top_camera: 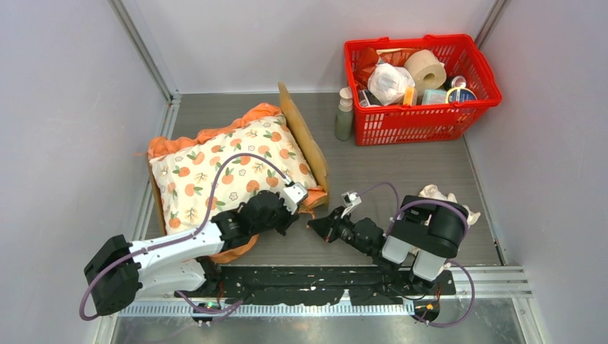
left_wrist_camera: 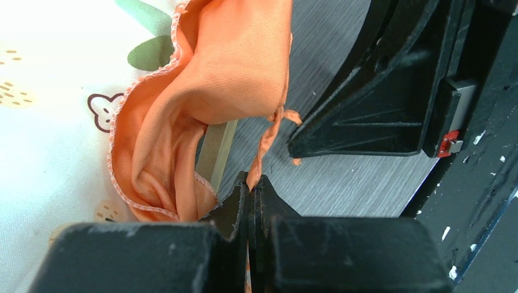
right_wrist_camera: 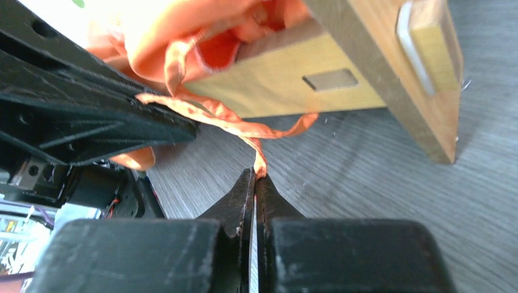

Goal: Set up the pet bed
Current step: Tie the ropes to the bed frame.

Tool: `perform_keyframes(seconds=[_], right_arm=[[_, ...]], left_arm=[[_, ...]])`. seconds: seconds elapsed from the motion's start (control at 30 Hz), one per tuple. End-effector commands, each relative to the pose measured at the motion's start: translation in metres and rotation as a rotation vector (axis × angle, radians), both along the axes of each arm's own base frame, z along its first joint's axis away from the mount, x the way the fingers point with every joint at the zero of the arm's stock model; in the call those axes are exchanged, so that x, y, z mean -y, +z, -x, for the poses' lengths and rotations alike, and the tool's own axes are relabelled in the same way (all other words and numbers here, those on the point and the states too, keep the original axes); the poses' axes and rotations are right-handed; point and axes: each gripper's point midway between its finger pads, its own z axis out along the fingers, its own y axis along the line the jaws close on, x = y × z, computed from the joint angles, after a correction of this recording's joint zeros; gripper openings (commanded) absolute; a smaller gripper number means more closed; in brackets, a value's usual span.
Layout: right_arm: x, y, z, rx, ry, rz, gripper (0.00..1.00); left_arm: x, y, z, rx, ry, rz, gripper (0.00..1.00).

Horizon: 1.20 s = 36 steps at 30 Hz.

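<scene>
- Small light-wood pet bed (top_camera: 305,140) with a wavy headboard sits on the grey wood-grain table (top_camera: 401,165), left of centre. The headboard stands on edge along its right side.
- Cream cushion with orange-fruit print and orange ruffles (top_camera: 229,168) lies on the bed and covers the base. Ruffles spill over the far, left and near edges.
- Left gripper (left_wrist_camera: 249,180): jaws pressed together, clamped on a thin orange ribbon tie (left_wrist_camera: 261,155) that runs up to the cushion's ruffle at the near-right corner.
- Right gripper (right_wrist_camera: 255,178): jaws together too, pinching another strand of the same orange ribbon just off the table surface.
- The two grippers are tip to tip, just beside each other in front of the bed's near-right corner. Each wrist view shows the other's black finger close by.
- Right wrist view: the bed's wooden side rail and a corner leg are right behind the ribbon, with the leg standing on the table.
- Ribbon strands hang loose between the ruffle and both grippers. Knot state: cannot tell.
- Red plastic basket (top_camera: 423,122) at the far right, full of items including a toilet roll (top_camera: 425,69).
- Small pale-green bottle with a white cap (top_camera: 344,115) stands just left of the basket.
- White frilled pillow (top_camera: 437,192) lies at the right edge, partly hidden behind the right arm, well apart from the bed.
</scene>
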Motion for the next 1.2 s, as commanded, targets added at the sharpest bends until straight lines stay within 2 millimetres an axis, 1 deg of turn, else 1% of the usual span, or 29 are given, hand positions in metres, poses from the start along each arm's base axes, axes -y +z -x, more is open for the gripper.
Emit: perform_keyframes(seconds=[0.0, 0.07, 0.13, 0.2, 0.3, 0.33, 0.37, 0.4, 0.43, 0.47, 0.5, 0.53, 0.57, 0.6, 0.63, 0.67, 0.7, 0.73, 0.77, 0.8, 0.87, 0.9, 0.93, 0.97, 1.03, 1.07, 1.1, 1.13, 1.17], right_arm=[[-0.004, 0.018, 0.009, 0.007, 0.050, -0.095, 0.05], [0.002, 0.014, 0.009, 0.021, 0.045, -0.066, 0.05], [0.004, 0.015, 0.008, 0.073, 0.045, -0.025, 0.05], [0.011, 0.022, -0.001, 0.155, 0.008, 0.013, 0.05], [0.028, 0.036, -0.014, 0.256, -0.080, 0.050, 0.05], [0.036, 0.032, -0.021, 0.264, -0.124, 0.088, 0.05], [0.038, 0.042, -0.025, 0.284, -0.148, 0.080, 0.05], [0.038, 0.046, -0.030, 0.304, -0.168, 0.112, 0.05], [0.038, 0.031, -0.031, 0.291, -0.151, 0.194, 0.05], [0.028, 0.045, -0.034, 0.338, -0.129, 0.206, 0.05], [0.029, 0.024, -0.033, 0.306, -0.096, 0.311, 0.05], [0.023, 0.036, -0.037, 0.325, -0.093, 0.319, 0.05], [0.029, 0.020, -0.035, 0.294, -0.077, 0.399, 0.05], [0.028, 0.029, -0.036, 0.307, -0.080, 0.398, 0.05], [0.037, 0.014, -0.032, 0.276, -0.065, 0.474, 0.05], [0.036, 0.026, -0.033, 0.288, -0.069, 0.453, 0.05], [0.038, 0.028, -0.027, 0.282, -0.039, 0.469, 0.05], [0.036, 0.035, -0.027, 0.284, -0.025, 0.461, 0.05], [0.033, 0.043, -0.020, 0.276, 0.015, 0.444, 0.05], [0.033, 0.045, -0.016, 0.262, 0.028, 0.430, 0.05], [0.033, 0.041, -0.005, 0.190, 0.050, 0.372, 0.06], [0.033, 0.035, 0.001, 0.118, 0.049, 0.322, 0.06], [0.034, 0.033, 0.002, 0.078, 0.035, 0.293, 0.06], [0.034, 0.029, 0.006, -0.013, 0.011, 0.234, 0.06], [0.028, 0.032, 0.013, -0.110, 0.010, 0.120, 0.07], [0.023, 0.045, 0.014, -0.112, 0.017, 0.044, 0.07], [0.024, 0.044, 0.016, -0.158, 0.006, -0.014, 0.07], [0.021, 0.062, 0.014, -0.160, -0.009, -0.116, 0.07], [0.023, 0.061, 0.013, -0.167, -0.018, -0.140, 0.08]], left_arm=[[0.004, 0.012, -0.011, 0.060, 0.014, 0.016, 0.00], [0.003, 0.010, -0.013, 0.061, 0.023, 0.005, 0.00], [0.002, 0.007, -0.013, 0.056, 0.023, -0.003, 0.00], [0.002, 0.006, -0.011, 0.051, 0.021, -0.002, 0.00], [0.003, 0.008, -0.010, 0.048, 0.020, 0.014, 0.00], [0.004, 0.008, -0.009, 0.046, 0.016, 0.020, 0.00], [0.005, 0.009, -0.008, 0.043, 0.012, 0.023, 0.00], [0.005, 0.009, -0.008, 0.042, 0.012, 0.022, 0.00], [0.004, 0.009, -0.008, 0.043, 0.012, 0.021, 0.00], [0.004, 0.008, -0.008, 0.043, 0.013, 0.020, 0.00], [0.004, 0.008, -0.008, 0.044, 0.011, 0.019, 0.00], [0.004, 0.008, -0.008, 0.043, 0.011, 0.018, 0.00], [0.004, 0.009, -0.008, 0.044, 0.011, 0.019, 0.00], [0.005, 0.009, -0.009, 0.045, 0.010, 0.021, 0.00], [0.005, 0.010, -0.009, 0.046, 0.008, 0.020, 0.00], [0.006, 0.010, -0.009, 0.046, 0.007, 0.017, 0.00], [0.005, 0.009, -0.009, 0.044, 0.008, 0.013, 0.00], [0.005, 0.008, -0.009, 0.041, 0.006, 0.009, 0.00], [0.006, 0.008, -0.009, 0.042, 0.004, 0.010, 0.00], [0.006, 0.008, -0.009, 0.043, 0.003, 0.010, 0.00], [0.008, 0.011, -0.009, 0.045, -0.002, 0.019, 0.00], [0.008, 0.011, -0.009, 0.043, -0.004, 0.020, 0.00], [0.009, 0.012, -0.008, 0.043, -0.007, 0.023, 0.00], [0.010, 0.013, -0.008, 0.043, -0.010, 0.027, 0.00], [0.011, 0.013, -0.007, 0.043, -0.015, 0.035, 0.00], [0.011, 0.012, -0.007, 0.043, -0.017, 0.039, 0.00], [0.011, 0.012, -0.007, 0.043, -0.016, 0.042, 0.00], [0.011, 0.011, -0.007, 0.041, -0.015, 0.043, 0.00], [0.011, 0.010, -0.007, 0.039, -0.012, 0.044, 0.00]])
